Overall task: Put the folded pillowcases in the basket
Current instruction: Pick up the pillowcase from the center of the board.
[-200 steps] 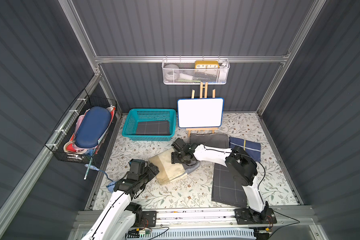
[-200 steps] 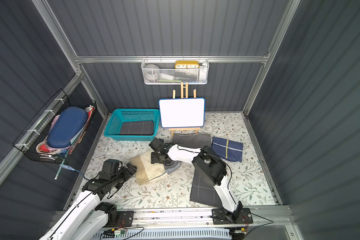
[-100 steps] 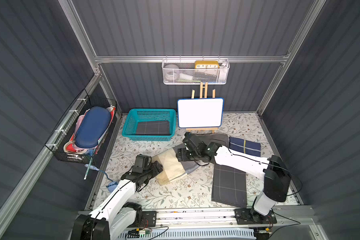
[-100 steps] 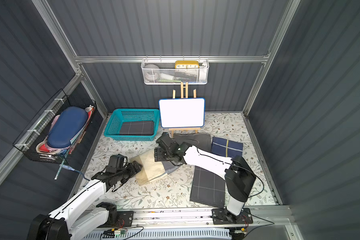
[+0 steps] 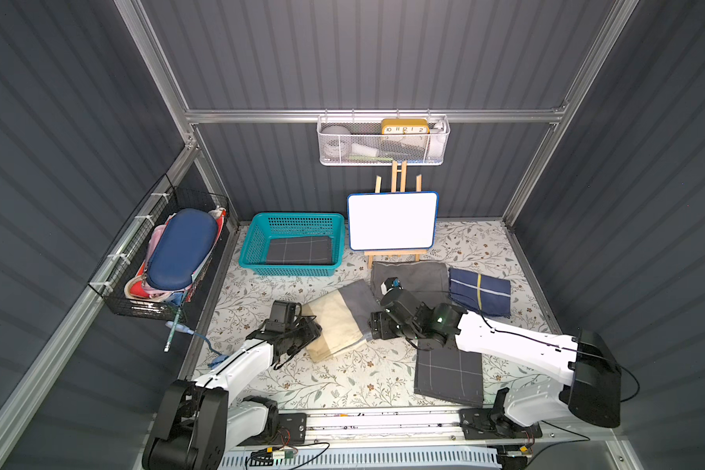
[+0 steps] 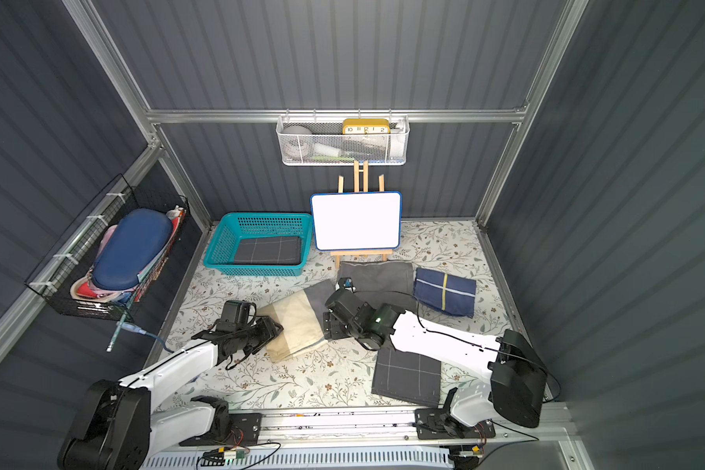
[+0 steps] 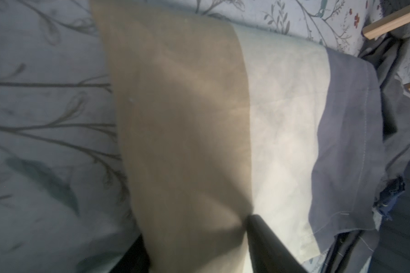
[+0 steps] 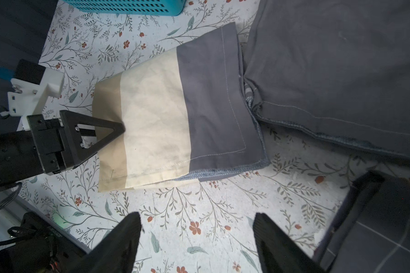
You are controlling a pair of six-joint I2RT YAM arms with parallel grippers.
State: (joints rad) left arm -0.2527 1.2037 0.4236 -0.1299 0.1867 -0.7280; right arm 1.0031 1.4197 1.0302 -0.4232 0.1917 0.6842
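Observation:
The folded pillowcase [image 5: 338, 321] [image 6: 298, 321] [image 8: 163, 118], striped beige, cream and grey, lies flat on the floral floor in the middle. My left gripper [image 5: 315, 330] [image 6: 277, 327] [image 7: 195, 228] is closing on its beige edge, one finger [image 8: 118, 128] on top of the cloth and the other beneath. My right gripper [image 5: 373, 325] [image 6: 327, 325] [image 8: 197, 219] hovers open over bare floor just off the pillowcase's grey end, holding nothing. The teal basket [image 5: 298, 215] [image 6: 261, 216] [image 8: 128, 6] stands at the back left, apart from both grippers.
A dark checked cloth [image 5: 298, 250] lies inside the basket. A grey cloth [image 5: 416, 276], a navy cloth [image 5: 481, 291] and a dark grid cloth [image 5: 450, 374] lie to the right. A whiteboard easel [image 5: 391, 219] stands beside the basket. A black wire basket [image 5: 167, 260] and a white mesh rack [image 5: 383, 142] hang on the walls.
My left gripper moved onto the pillowcase's beige edge and began closing on it. My right gripper came off the pillowcase, drew back to the right and stayed open.

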